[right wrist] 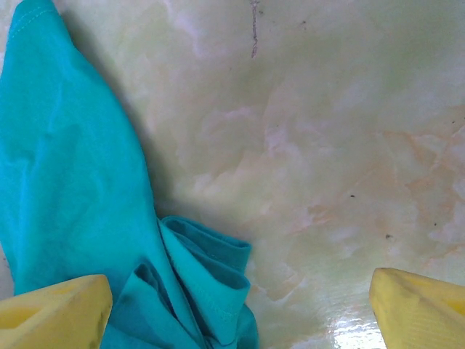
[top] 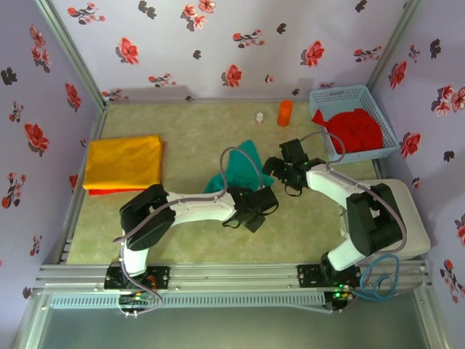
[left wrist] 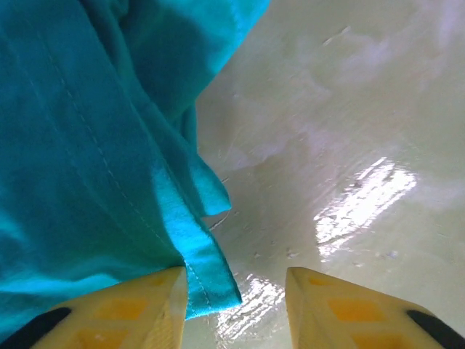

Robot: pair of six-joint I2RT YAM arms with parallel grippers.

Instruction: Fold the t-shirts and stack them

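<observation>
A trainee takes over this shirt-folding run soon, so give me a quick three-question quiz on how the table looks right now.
1. True or false: the teal t-shirt lies folded flat on the table.
2. The red t-shirt at the far right lies: A in the blue basket, B spread flat on the table, C on top of the orange cylinder.
3. Fill in: the wrist views show the left gripper and the right gripper both ____.

Key: 1 false, it is bunched in a heap. 2 A. 3 open, the left only partly.
</observation>
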